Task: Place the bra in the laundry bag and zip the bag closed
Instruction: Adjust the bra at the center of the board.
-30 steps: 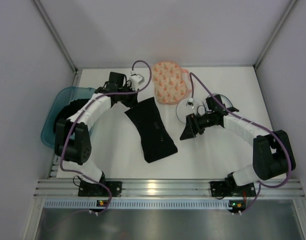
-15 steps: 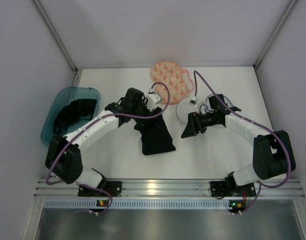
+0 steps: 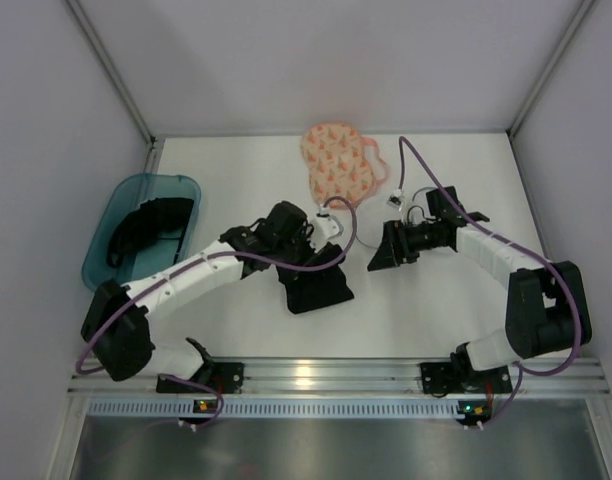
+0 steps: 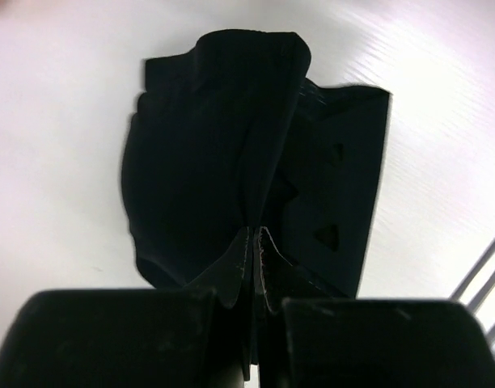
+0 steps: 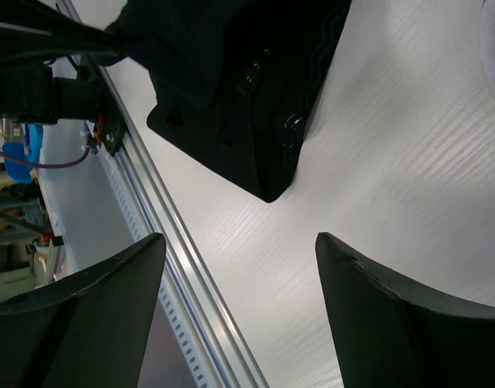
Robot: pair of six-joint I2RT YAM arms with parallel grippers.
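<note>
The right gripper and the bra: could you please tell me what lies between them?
Only bare white table lies between the open right gripper and the bra, as the top external and right wrist views both show.

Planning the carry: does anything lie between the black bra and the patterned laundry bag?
Nothing visible does. Only white table separates the black fabric bra, pinched in the shut left hand, from the cream-peach triangle-printed laundry bag; the open right hand sits aside.

Left end effector [image 4: 254, 242] clamped shut; right end effector [image 5: 239, 242] spread.
</note>
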